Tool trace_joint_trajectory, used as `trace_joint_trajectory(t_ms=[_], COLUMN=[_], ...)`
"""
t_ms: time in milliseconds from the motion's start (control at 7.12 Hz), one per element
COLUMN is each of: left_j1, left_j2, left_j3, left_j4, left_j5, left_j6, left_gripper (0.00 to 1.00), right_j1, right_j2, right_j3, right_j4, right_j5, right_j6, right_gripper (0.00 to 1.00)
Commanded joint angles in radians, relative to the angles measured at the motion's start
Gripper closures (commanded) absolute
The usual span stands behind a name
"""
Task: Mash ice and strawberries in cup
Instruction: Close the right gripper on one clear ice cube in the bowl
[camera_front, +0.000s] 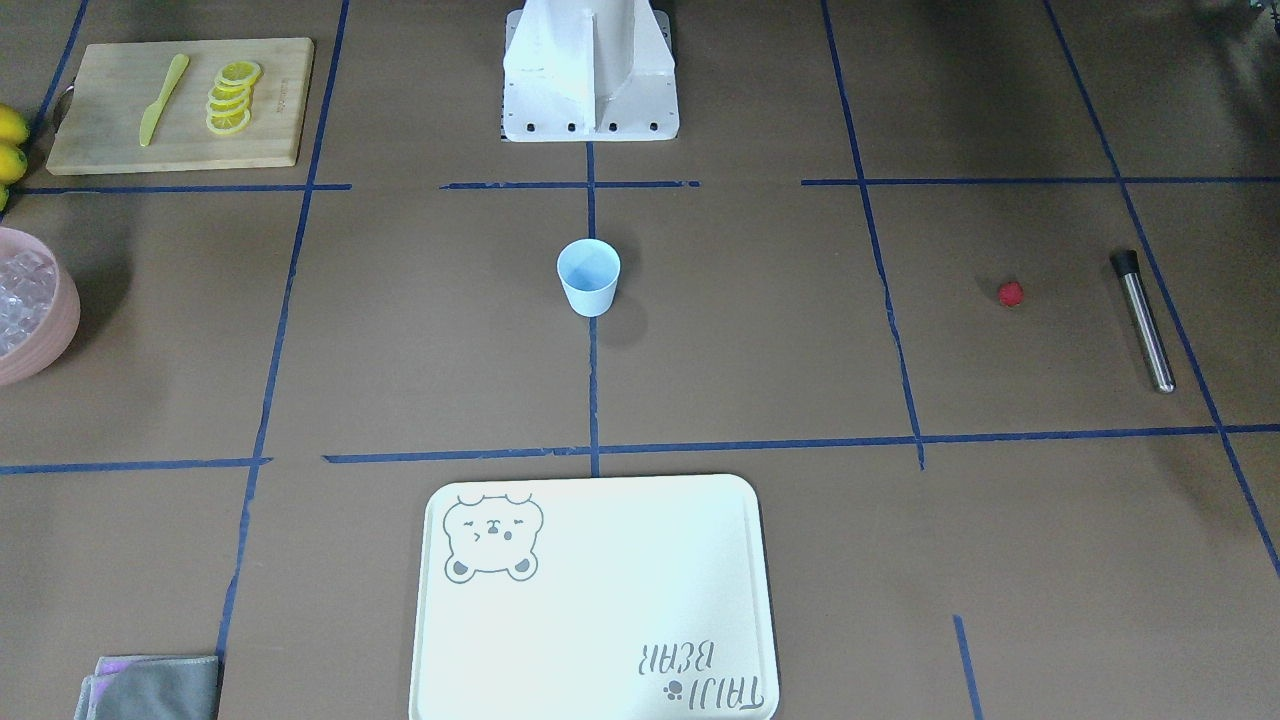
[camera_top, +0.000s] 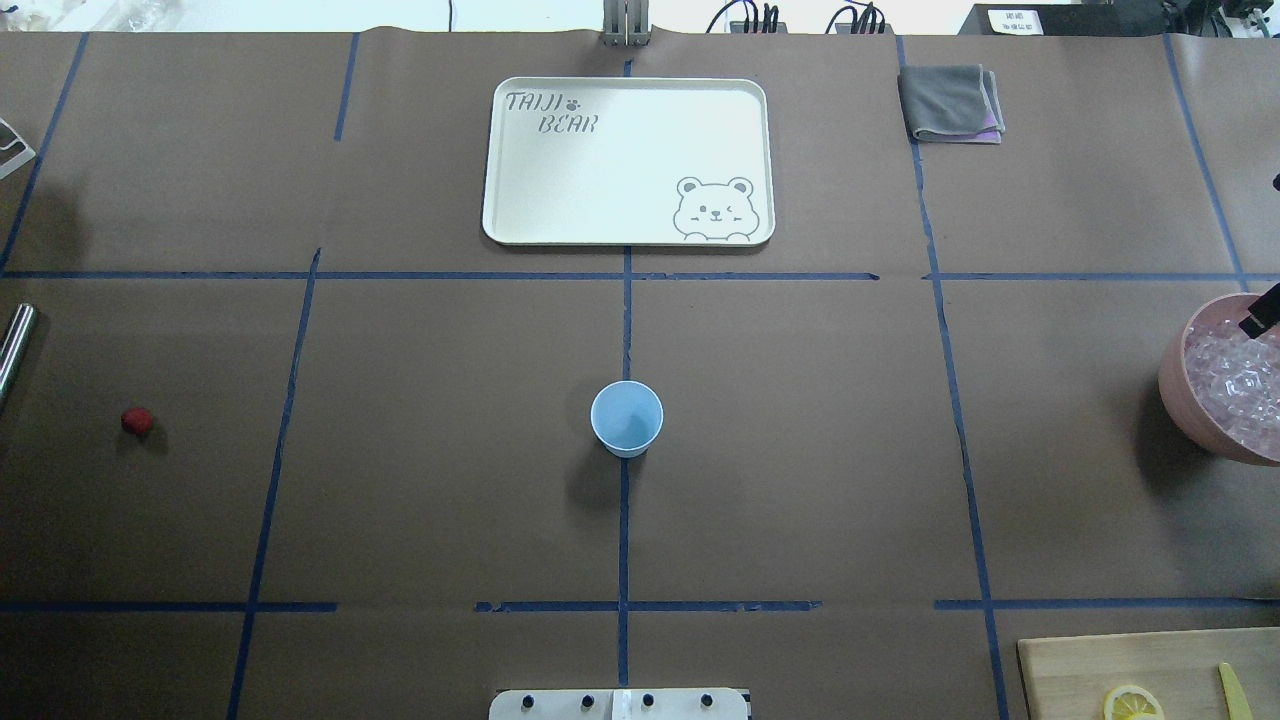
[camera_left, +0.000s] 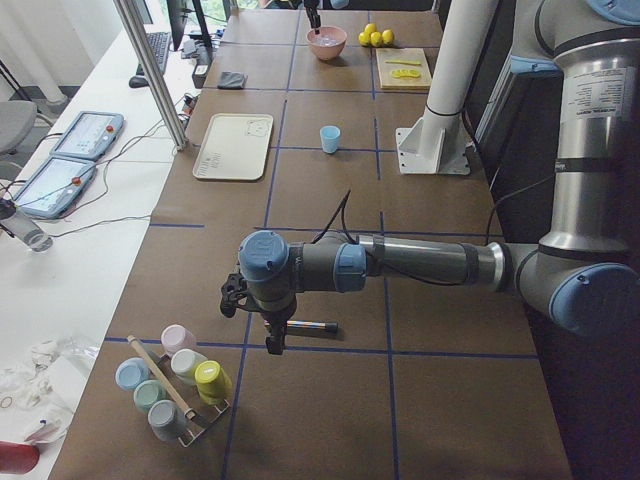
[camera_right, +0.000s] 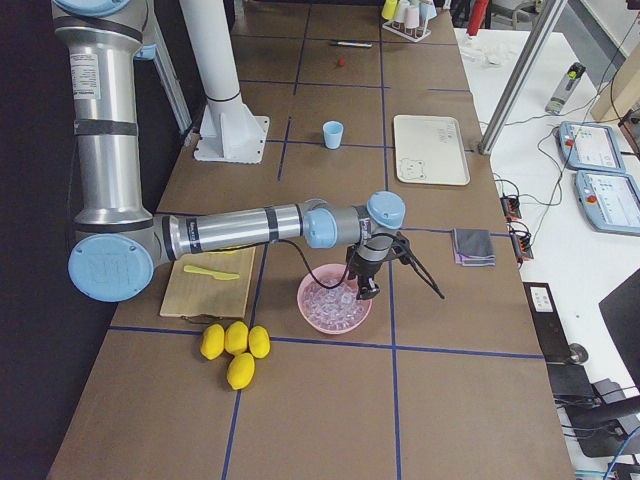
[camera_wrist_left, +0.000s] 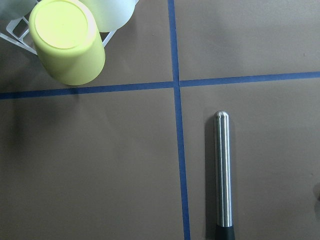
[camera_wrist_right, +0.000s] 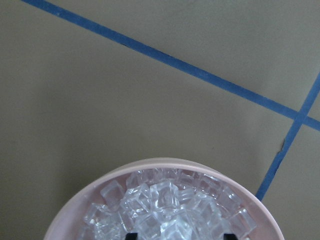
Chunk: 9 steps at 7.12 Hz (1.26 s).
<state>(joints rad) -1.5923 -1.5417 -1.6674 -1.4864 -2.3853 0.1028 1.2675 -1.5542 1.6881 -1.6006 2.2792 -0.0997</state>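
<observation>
seen from overhead, the light-blue cup (camera_top: 626, 418) stands upright at the middle of the brown table (camera_top: 800, 450), on a blue tape line. the strawberry (camera_top: 137, 421) lies on the table far out at the cup's 9 o'clock, well apart from it, and a steel muddler (camera_top: 12, 345) lies at about 10 o'clock of the berry, cut off by the view's edge. the ice (camera_top: 1235, 380) is heaped in a pink bowl (camera_top: 1172, 390) far out at the cup's 3 o'clock. a white bear tray (camera_top: 628, 160) sits at the cup's 12 o'clock, a folded grey cloth (camera_top: 950, 100) between 1 and 2 o'clock, and a wooden cutting board (camera_top: 1100, 665) with lemon slices (camera_top: 1133, 703) at 4 o'clock. the right gripper (camera_right: 365, 290) hangs over the bowl, low above the cubes; in its wrist view the two dark fingertips (camera_wrist_right: 131, 237) stand wide apart at 6 o'clock of the frame, with several cubes between them. the left gripper (camera_left: 272, 335) hovers above the muddler, near a rack of coloured cups (camera_left: 175, 385) — it shows only from the side, so i cannot tell whether its fingers are apart or together. its wrist view looks straight down on the muddler at 5 o'clock and a yellow cup (camera_wrist_left: 67, 40) at 11 o'clock.
</observation>
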Motion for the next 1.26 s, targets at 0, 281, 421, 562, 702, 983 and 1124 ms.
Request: trace_joint_trajectory(t_ms=[0,281,421,562,702,983,1124], left_j1=[0.0,0.002,0.0,0.0,0.0,0.0,0.0], left_j2=[-0.001,-0.001,-0.001,-0.001,-0.001,-0.001,-0.001], left_j3=[0.0,0.0,0.0,0.0,0.0,-0.002,-0.002], left_j4=[0.0,0.0,0.0,0.0,0.0,0.0,0.0], left_j5=[0.0,0.0,0.0,0.0,0.0,0.0,0.0], left_j6=[0.0,0.0,0.0,0.0,0.0,0.0,0.0], left_gripper=[0.0,0.0,0.0,0.0,0.0,0.0,0.0], right_j1=[-0.01,-0.01,-0.011,-0.016,-0.023,-0.037,-0.039], right_j2=[-0.001,0.0,0.002,0.002,0.002,0.0,-0.001], right_j3=[-0.033,-0.038,-0.039,-0.039,-0.041,-0.045,-0.045], right_j4=[0.001,0.001,0.001,0.001,0.001,0.001,0.001], right_j5=[0.0,0.0,-0.001,-0.007,-0.01,-0.015,-0.015], right_j6=[-0.002,-0.002,-0.002,-0.002,-0.002,-0.002,-0.002], right_gripper=[0.35,0.36,0.38,0.4,0.41,0.41,0.41])
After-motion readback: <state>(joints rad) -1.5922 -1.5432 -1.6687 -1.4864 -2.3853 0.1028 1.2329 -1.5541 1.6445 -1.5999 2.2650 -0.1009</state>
